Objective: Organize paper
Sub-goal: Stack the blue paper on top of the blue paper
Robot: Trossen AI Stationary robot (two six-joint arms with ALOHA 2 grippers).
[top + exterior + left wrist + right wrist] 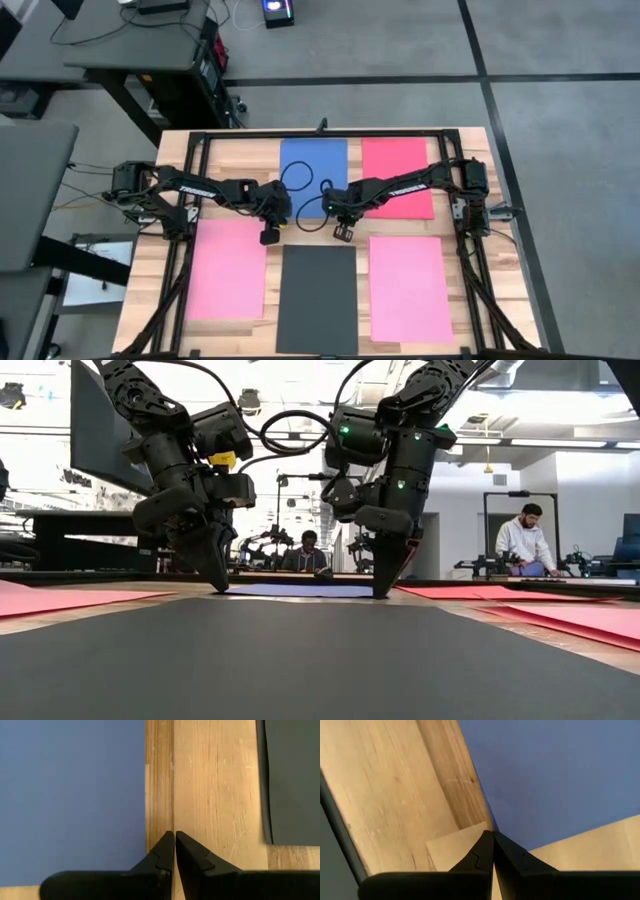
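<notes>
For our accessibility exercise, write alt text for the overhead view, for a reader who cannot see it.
Five sheets of paper lie flat on a wooden table: blue sheet and red sheet at the far side, two pink sheets flanking a dark grey sheet nearer. Left gripper and right gripper, both shut, stand apart at the blue sheet's two near corners.

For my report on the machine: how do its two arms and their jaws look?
Both arms are dark, nearly black, with white lettering along the forearm. Black cables loop between them. The left gripper carries a small yellow tag; the right gripper shows green lights on its housing. Each has two pointed, wedge-shaped black jaws.
</notes>
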